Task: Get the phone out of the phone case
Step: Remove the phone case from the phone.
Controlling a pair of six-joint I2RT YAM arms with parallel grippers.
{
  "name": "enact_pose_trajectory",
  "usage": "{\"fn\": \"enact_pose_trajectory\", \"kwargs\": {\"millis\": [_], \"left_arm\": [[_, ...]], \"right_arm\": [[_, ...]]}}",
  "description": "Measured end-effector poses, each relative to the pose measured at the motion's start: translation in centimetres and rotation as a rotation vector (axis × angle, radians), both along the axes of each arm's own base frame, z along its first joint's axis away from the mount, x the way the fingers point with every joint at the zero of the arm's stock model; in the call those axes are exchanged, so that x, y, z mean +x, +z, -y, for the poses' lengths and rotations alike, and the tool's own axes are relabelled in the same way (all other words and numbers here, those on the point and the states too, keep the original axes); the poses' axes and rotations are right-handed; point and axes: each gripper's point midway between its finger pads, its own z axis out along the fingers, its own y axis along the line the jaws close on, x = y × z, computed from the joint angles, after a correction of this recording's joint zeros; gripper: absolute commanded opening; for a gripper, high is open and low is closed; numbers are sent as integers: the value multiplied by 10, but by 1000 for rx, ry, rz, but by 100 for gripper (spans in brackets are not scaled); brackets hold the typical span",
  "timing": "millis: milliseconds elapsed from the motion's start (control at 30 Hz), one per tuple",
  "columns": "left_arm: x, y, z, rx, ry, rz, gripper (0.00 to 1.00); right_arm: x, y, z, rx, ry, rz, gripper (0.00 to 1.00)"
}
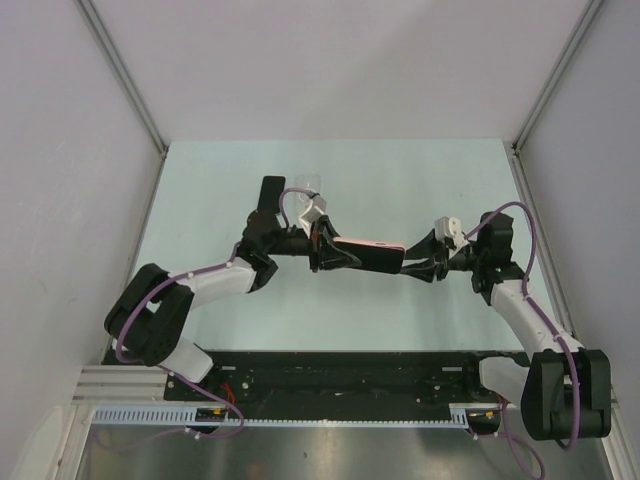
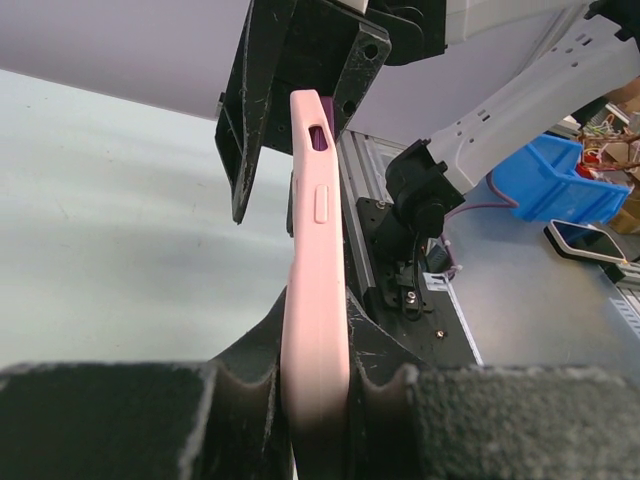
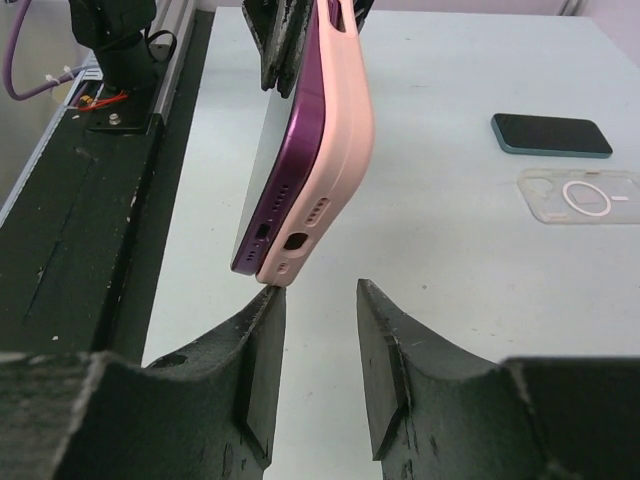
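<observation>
The pink phone case (image 3: 345,130) hangs in the air above the table, with the purple phone (image 3: 290,170) in it. At the near bottom end the phone's edge stands slightly out of the case. My left gripper (image 2: 315,390) is shut on the case (image 2: 315,300) at its far end, fingers on both flat sides. My right gripper (image 3: 315,295) is open just below the case's bottom end, and one fingertip touches the case's corner. Nothing sits between its fingers. In the top view the case (image 1: 365,246) spans between the left gripper (image 1: 335,252) and the right gripper (image 1: 410,262).
A dark phone (image 3: 551,135) and a clear case (image 3: 580,195) lie flat on the pale table (image 3: 470,260); from above they appear as the dark phone (image 1: 270,192) and the clear case (image 1: 305,185) at the back. A black base rail (image 1: 340,375) runs along the near edge.
</observation>
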Motion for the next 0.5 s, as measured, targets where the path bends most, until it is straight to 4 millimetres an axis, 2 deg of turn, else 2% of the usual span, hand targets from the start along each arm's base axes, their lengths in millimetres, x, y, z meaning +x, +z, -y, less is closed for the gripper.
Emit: {"fn": "enact_pose_trajectory", "kwargs": {"millis": [267,500], "left_arm": [[11,-2,-6,2,47,-15,0],[22,-20,-13,43,118,-86,0]], "right_arm": [[3,9,4,4,-26,25,41],[22,27,8,18,-146,-7,47]]}}
